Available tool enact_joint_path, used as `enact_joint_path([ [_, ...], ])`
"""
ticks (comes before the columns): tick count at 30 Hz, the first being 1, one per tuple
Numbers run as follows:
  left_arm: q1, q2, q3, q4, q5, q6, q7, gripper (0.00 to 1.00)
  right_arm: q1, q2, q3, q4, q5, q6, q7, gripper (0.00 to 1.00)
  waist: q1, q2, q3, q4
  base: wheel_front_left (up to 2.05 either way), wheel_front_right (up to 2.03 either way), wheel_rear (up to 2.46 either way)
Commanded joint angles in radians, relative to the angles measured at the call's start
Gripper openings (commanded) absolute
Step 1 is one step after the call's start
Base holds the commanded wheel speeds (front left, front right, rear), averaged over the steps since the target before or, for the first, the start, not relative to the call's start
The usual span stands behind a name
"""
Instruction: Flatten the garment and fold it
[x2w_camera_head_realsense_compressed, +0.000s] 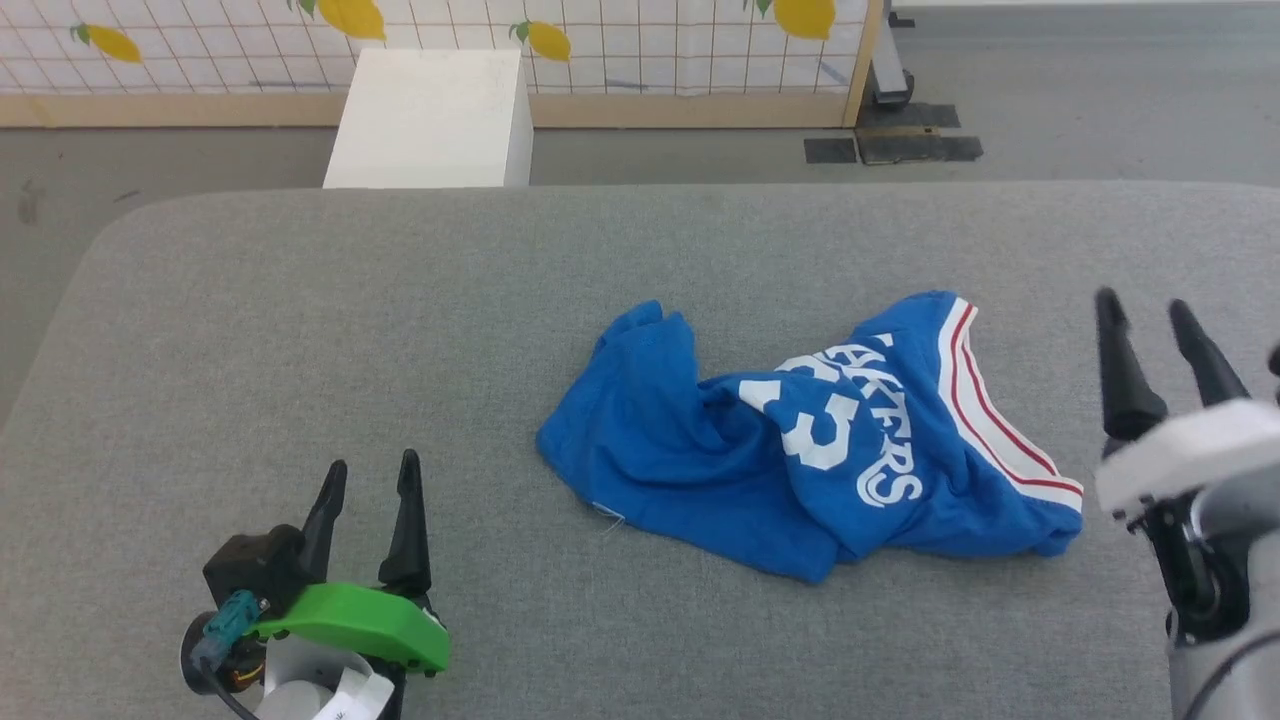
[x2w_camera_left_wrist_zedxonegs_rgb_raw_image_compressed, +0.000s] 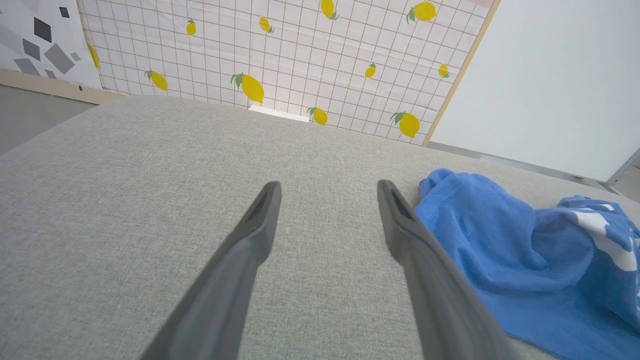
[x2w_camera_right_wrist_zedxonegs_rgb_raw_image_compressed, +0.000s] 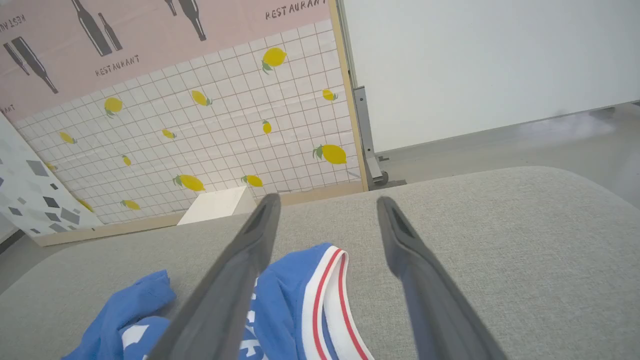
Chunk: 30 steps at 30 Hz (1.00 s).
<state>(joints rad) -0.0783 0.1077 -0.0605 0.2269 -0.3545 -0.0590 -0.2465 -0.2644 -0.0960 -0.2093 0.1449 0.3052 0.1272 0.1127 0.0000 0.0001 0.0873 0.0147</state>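
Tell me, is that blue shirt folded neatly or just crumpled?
Crumpled, not folded. The shirt lies in a bunched heap on the grey surface, its white lettering bent by creases.

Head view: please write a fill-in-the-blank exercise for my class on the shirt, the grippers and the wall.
The crumpled shirt is mainly ____.
Its striped trim is white and ____.
The left gripper and right gripper both have jaws standing ____.
The tiled wall bears yellow ____.
Missing words: blue; red; open; lemons.
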Motion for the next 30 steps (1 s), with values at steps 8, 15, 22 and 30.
enact_joint_path([
  [8, 0.011, 0.004, -0.016, -0.002, -0.015, 0.011, 0.031, 1.0, 0.103, 0.037, -0.061, 0.004, -0.023, 0.003, -0.165, 1.0, 0.0, -0.0001, -0.013, -0.015, 0.0, 0.0, 0.0],
  [15, -0.151, -0.006, -0.076, 0.039, -0.023, 0.006, 0.194, 1.0, 0.104, 0.043, -0.065, 0.009, -0.037, 0.003, -0.166, 1.0, 0.0, -0.0001, 0.01, -0.017, 0.0, 0.0, 0.0],
  [22, -0.434, -0.019, -0.164, 0.196, -0.029, 0.027, 0.599, 1.0, 0.079, 0.045, -0.043, 0.015, -0.041, 0.003, -0.166, 1.0, 0.0, -0.0001, 0.061, -0.046, 0.0, 0.0, 0.0],
  [30, -0.636, -0.005, -0.265, 0.374, 0.011, 0.066, 1.071, 1.0, 0.06, 0.046, -0.037, 0.039, -0.033, 0.003, -0.19, 1.0, 0.0, -0.0001, 0.119, -0.099, 0.0, 0.0, 0.0],
])
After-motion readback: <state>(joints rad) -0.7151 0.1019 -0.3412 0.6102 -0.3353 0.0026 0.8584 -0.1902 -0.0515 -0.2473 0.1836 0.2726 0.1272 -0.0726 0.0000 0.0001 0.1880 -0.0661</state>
